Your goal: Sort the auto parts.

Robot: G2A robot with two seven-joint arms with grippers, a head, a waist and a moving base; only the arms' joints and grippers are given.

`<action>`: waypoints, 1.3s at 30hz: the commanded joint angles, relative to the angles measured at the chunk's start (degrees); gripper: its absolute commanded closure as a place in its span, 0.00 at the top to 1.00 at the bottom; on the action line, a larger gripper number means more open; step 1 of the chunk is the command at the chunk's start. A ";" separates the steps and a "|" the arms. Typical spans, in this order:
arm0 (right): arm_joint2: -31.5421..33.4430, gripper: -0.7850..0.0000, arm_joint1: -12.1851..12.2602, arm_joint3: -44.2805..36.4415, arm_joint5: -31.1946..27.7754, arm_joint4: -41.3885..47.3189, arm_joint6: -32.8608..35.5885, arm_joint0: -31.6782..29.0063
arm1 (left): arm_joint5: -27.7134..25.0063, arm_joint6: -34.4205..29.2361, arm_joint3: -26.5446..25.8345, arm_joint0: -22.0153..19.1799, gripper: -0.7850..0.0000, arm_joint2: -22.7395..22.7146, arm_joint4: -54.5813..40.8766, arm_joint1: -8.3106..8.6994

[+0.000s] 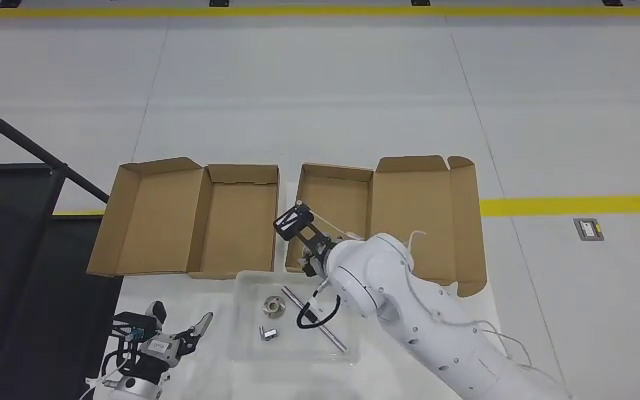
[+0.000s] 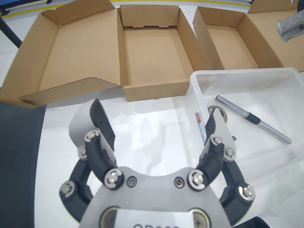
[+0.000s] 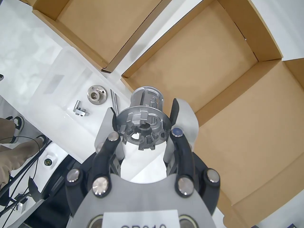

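Grey cast metal sits in my right claw [image 3: 143, 109]: both fingers are clamped on the wide rim of a ribbed cylindrical housing [image 3: 146, 119]. I hold it over the right cardboard box [image 3: 213, 72], apparently above the corner nearest the clear tray [image 2: 237, 72]. A steel rod [image 2: 251, 119], a round flange [image 3: 96, 95] and a small bracket [image 3: 79, 110] lie in that tray. My left claw [image 2: 155, 107] hangs spread wide, holding nothing, over the white table [image 2: 142, 124] beside the tray, with the left cardboard box [image 2: 152, 55] beyond.
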 commanded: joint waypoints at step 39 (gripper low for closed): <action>-2.87 0.00 -18.68 74.93 -3.88 24.99 -26.79 26.11 | 0.00 0.00 0.00 0.00 1.00 0.00 0.00 0.00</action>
